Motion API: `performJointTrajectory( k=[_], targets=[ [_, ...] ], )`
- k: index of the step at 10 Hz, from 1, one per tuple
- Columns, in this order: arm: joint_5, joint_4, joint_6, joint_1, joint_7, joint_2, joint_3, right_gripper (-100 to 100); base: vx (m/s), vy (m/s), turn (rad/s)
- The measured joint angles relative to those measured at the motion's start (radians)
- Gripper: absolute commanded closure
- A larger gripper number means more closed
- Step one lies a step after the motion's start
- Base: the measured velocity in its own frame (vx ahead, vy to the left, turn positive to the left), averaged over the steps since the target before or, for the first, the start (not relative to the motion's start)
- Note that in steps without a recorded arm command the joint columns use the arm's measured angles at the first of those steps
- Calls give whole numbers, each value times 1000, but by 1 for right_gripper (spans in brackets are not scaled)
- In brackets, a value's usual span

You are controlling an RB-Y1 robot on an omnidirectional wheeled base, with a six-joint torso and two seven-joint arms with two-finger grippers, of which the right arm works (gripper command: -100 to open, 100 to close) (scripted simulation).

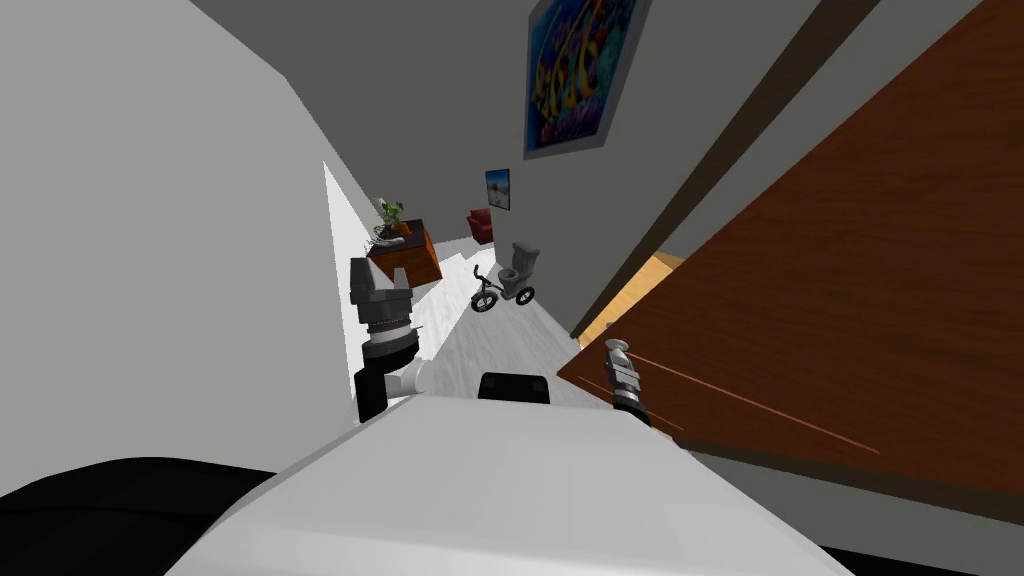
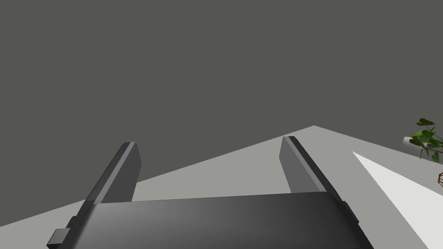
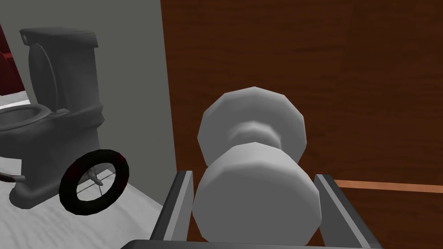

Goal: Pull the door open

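The right end effector (image 3: 254,174) is gripping the knob (image 3: 253,125); pulling should be following the door's (image 3: 346,65) swing arc, steadily.

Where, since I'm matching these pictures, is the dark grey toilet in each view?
Head view: dark grey toilet down the hallway, behind the small black tricycle.
Right wrist view: toilet beyond the brown door edge, behind the tricycle; right tool grips the pale grey round knob.
Left wrist view: green leafy plant beyond the open left tool.
Shared landmark: the tricycle.
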Motion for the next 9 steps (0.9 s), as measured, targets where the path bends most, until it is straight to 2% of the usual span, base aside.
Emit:
performJointTrajectory(
  k=[3, 9],
  targets=[
    [17, 2, -12, 7, -16, -5, 27, 100, -150, -24, 49],
    [66, -32, -52, 47, -56, -39, 94, 100, -199, -19, 46]
  ],
)
